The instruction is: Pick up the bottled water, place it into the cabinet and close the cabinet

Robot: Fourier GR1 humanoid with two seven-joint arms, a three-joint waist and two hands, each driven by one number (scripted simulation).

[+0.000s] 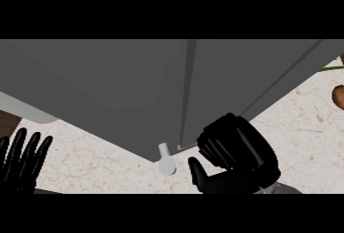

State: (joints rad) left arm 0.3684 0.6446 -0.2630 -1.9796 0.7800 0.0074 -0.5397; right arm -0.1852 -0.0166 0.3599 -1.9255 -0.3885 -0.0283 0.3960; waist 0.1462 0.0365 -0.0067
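pale marbled surface (101, 168) under a grey cabinet (121, 91), my right robot hand (238, 157) curled on nothing against its door (228, 77), left robot hand (23, 159) resting wide, bottle unseen, likely inside; pushing off-centre could let the door bounce back ajar.

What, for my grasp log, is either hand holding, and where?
Nothing visible. The black right hand is at the edge of the grey cabinet door; whether it grips is unclear. The left hand rests open.
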